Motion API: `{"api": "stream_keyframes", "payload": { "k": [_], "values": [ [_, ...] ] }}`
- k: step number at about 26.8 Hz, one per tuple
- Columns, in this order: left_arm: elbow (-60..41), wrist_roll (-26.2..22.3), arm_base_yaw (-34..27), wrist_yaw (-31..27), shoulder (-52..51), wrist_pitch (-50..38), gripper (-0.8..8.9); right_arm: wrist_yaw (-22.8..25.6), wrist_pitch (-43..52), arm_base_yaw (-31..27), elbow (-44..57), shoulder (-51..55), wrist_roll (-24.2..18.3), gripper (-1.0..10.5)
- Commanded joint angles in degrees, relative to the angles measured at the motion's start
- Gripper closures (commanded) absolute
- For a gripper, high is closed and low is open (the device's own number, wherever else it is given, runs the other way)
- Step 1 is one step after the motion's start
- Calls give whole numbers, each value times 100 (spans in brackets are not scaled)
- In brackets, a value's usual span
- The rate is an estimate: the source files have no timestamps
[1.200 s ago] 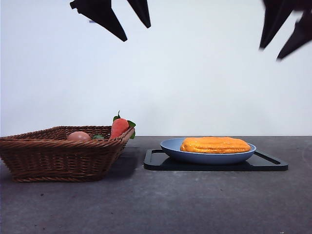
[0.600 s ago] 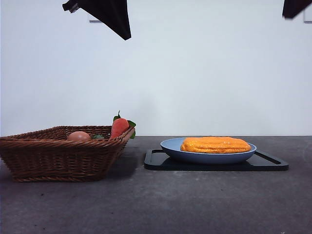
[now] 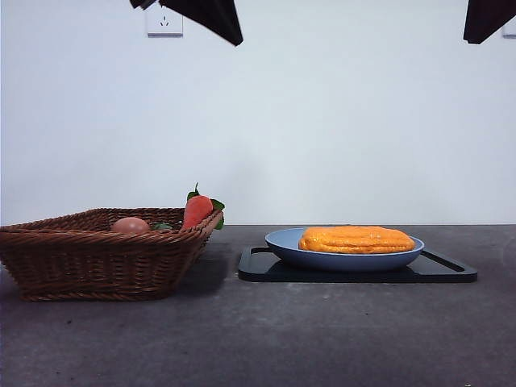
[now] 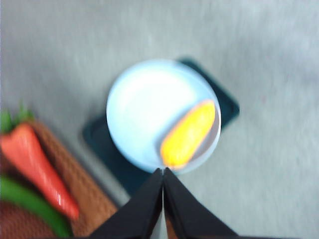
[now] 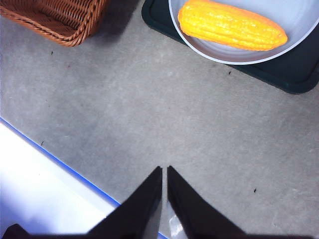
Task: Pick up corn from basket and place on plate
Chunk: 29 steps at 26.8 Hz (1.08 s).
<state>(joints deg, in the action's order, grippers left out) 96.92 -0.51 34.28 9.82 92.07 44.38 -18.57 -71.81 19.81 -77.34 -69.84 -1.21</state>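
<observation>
The yellow-orange corn [image 3: 355, 239] lies on its side in the blue plate [image 3: 282, 244], alone and free of any gripper. It shows too in the left wrist view as corn [image 4: 188, 134] near the rim of the plate [image 4: 144, 104], and in the right wrist view as corn [image 5: 232, 25] on the plate [image 5: 309, 20]. The wicker basket [image 3: 89, 258] stands left of the plate. My left gripper [image 4: 163, 172] is shut and empty, high above the plate. High over bare table, my right gripper [image 5: 164, 170] is also shut and holds nothing.
A black tray [image 3: 355, 270] lies under the plate. In the basket rest a red-orange carrot [image 3: 196, 211] with green leaves and a tan egg-like ball [image 3: 131, 226]. Black arm tips show at the top left [image 3: 211, 16] and top right [image 3: 488, 18]. A blue-edged table border [image 5: 60, 164] runs below the right gripper.
Both arms have risen: the open jaw tips seen a second ago have drawn up to the top edge. The corn, plate and basket have not moved.
</observation>
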Motion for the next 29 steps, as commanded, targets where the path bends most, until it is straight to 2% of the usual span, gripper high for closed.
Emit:
{"api": "stream_keyframes", "payload": {
  "k": [1, 3, 4, 5, 10, 13, 21, 29],
  "values": [
    [127, -50, 24, 4, 4, -404, 807, 4, 28, 15, -85, -48, 57, 945],
    [131, -114, -31, -39, -70, -522, 807, 4, 28, 15, -85, -48, 57, 945],
    [131, -417, -109, -94, -116, -507, 806, 9, 28, 15, -85, -48, 57, 945],
    [127, -507, -227, -107, -192, -511, 806, 9, 35, 15, -85, -48, 57, 945],
    [-33, -608, -1235, -103, -883, -732, 806, 7, 160, 15, -85, -48, 57, 945],
    [-481, -605, -1827, -87, -1408, -1239, 806, 9, 299, 15, -85, -48, 57, 945],
    [-2938, -479, -3174, -87, -3178, -3049, 806, 22, 619, 15, -85, -48, 57, 945],
    [-5298, -476, -4039, -109, -5029, -4089, 806, 22, 1019, 15, -85, -48, 57, 945]
  ]
}}
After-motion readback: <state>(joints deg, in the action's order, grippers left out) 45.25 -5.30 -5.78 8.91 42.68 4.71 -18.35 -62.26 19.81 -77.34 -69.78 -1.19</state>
